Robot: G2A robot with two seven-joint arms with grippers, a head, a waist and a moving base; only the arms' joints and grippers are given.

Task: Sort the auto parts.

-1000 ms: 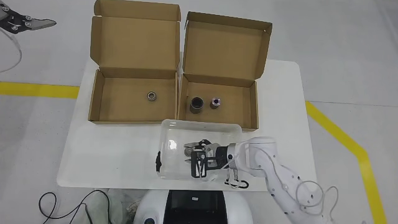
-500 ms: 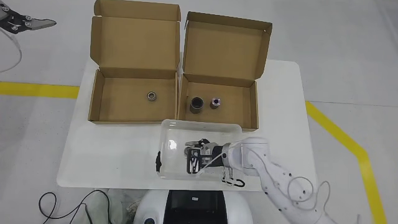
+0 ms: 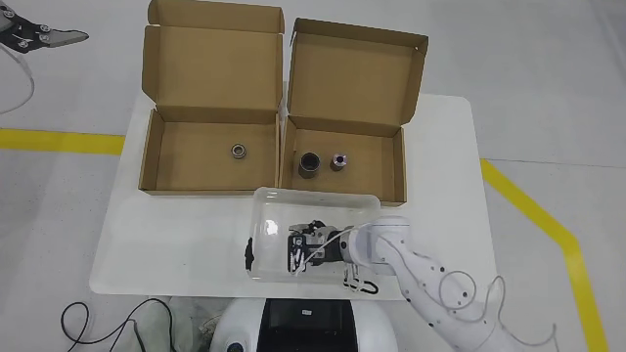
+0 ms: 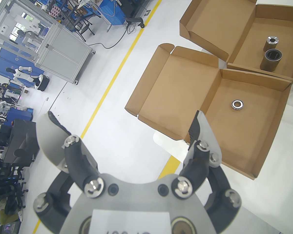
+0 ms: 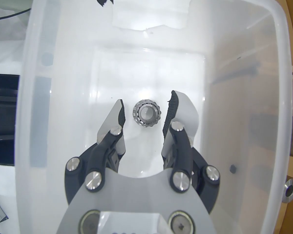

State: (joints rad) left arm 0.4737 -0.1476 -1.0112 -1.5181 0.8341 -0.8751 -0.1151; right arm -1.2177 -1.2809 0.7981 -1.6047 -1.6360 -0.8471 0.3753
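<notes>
The white counter (image 3: 445, 147) carries an open left box (image 3: 181, 166) and right box (image 3: 377, 171) side by side along its 12 o'clock edge. A clear bin (image 3: 266, 200) sits at 6 o'clock, with a white label (image 5: 151, 8) on its wall (no writing can be made out). The right tool (image 5: 146, 109) is in the bin, narrowly parted around a bearing (image 5: 146, 114) without touching it. The left tool (image 4: 123, 120) hangs wide open off the counter toward 10 o'clock. The left box holds a ring (image 3: 238, 150); the right box holds a sleeve (image 3: 310, 164) and, at the sleeve's 3 o'clock, a bushing (image 3: 338, 162).
</notes>
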